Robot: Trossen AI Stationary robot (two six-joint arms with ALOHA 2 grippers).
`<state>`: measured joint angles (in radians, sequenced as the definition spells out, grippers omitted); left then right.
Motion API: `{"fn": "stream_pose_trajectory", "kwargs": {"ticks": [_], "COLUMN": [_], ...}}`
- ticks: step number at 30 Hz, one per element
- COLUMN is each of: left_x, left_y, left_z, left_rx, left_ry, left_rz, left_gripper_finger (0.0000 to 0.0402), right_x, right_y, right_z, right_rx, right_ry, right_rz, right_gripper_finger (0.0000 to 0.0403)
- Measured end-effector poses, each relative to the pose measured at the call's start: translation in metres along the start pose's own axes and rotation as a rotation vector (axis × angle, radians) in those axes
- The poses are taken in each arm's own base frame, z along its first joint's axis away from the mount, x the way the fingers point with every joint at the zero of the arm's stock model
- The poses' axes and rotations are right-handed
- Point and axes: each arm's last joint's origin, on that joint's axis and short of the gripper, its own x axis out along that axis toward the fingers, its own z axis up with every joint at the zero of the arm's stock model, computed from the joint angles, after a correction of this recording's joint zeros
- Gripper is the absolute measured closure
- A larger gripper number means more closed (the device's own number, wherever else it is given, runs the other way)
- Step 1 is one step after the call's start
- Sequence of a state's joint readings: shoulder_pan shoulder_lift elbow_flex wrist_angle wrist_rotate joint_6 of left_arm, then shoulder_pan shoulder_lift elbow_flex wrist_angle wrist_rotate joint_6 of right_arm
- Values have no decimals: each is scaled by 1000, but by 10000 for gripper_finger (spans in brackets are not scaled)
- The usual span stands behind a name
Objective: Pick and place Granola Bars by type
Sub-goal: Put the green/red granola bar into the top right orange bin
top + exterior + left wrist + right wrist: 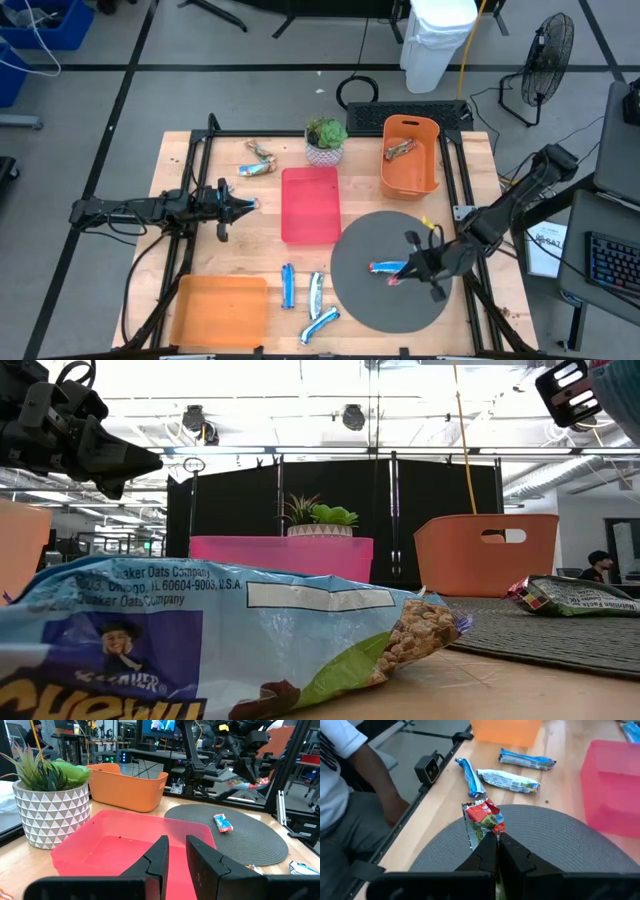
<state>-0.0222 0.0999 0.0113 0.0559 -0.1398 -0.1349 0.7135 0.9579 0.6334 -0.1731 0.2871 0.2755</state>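
Note:
My right gripper (405,272) hangs over the grey round mat (360,300), shut on a red-and-silver granola bar (482,822). A blue bar (385,267) lies flat on the mat beside it and also shows in the left wrist view (223,822). My left gripper (248,205) is slightly open and empty, level, just left of the red tray (310,205). Three blue-and-white bars (305,300) lie on the wood near the front edge. A tan bar and a blue bar lie at the far left. One more bar (400,150) lies in the orange bin. My right gripper pinches the red-and-silver bar by its silver end (487,840) between the two fingertips. The fingers slant down toward the mat. The bar sticks out ahead of the fingers, its red end (482,811) farthest away. In the left wrist view it looks lifted clear of the mat.
An orange tray (220,312) lies at the near left. An orange bin (412,175) and a potted plant (325,140) stand at the back. One blue bar (200,640) lies close in front of the low camera. A person (350,795) is beside the table's near edge.

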Motion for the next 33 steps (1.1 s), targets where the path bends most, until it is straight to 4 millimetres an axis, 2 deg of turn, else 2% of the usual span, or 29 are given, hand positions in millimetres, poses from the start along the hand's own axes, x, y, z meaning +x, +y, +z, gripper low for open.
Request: {"fn": "stream_pose_trajectory", "kwargs": {"ticks": [7,14,18,21,33], "left_x": [0,0,0,0,0], "left_y": [0,0,0,0,0], "left_z": [0,0,0,0,0], "left_rx": [0,0,0,0,0], "left_ry": [0,0,0,0,1], "left_rz": [0,0,0,0,0], "left_gripper_finger": [330,330,330,330,330], "right_x": [-9,-17,-18,-27,-47], "right_y": [-22,-44,-59,-68,-102], "right_z": [-39,-70,-84,-74,-60], "right_rx": [84,86,33,30,-65], "right_ry": [-45,-351,-497,-623,-788], "right_rz": [-40,-66,-170,-238,-593], "right_gripper_finger": [401,401,401,401,401]}}
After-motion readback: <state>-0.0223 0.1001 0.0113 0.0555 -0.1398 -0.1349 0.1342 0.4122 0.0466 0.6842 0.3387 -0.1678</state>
